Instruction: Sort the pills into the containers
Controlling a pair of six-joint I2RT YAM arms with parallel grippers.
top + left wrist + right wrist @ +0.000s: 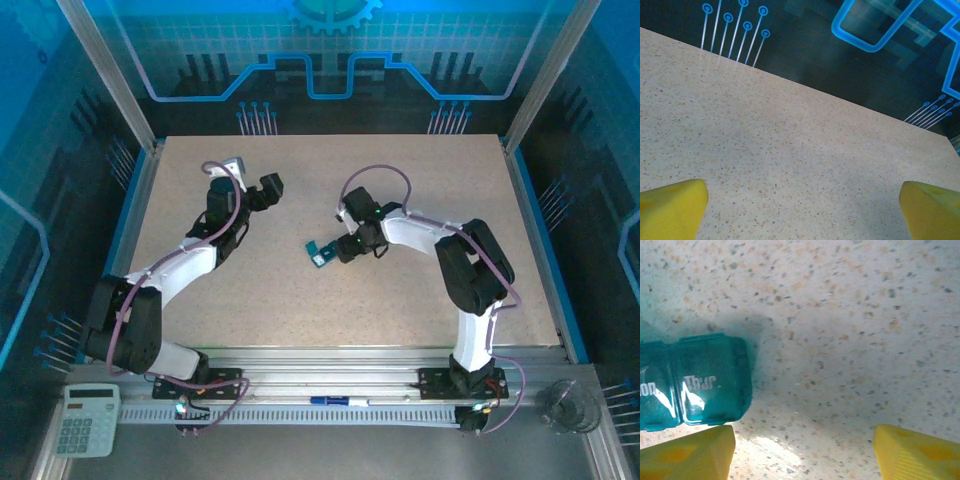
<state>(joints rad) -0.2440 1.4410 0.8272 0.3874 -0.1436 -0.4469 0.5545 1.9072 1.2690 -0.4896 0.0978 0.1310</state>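
Speckled beige tabletop (300,310) inside a booth with blue circuit-pattern walls, two white-and-black arms bolted at the near edge. Pill box (320,256) — small, teal-green — lies flat near the table's middle, just to the left of the right gripper (347,248), which is bent down low beside it; from the top view I cannot tell if they touch. Right wrist view: the pill box (695,382) sits at the left side of the picture, lids look shut, one lid reading "Thur", the next lid cut off by the frame edge. Right gripper (802,455) has its yellow fingertips (687,455) parted to a middling width with bare tabletop between them, nothing held. The box's near edge lies just beyond the fingertip at the picture's left, outside the gap rather than in it; contact there cannot be told. Left gripper (272,187) is over the far-left part of the table, well apart from the box and from the right arm. Left wrist view: left gripper (802,212) spread wide, one yellow tip in each lower corner, bare speckled surface between them — dark wall with blue lines behind the table's far edge. Off the table at the front: a calculator (85,420) at lower left and a pen (335,401) lying along the rail.
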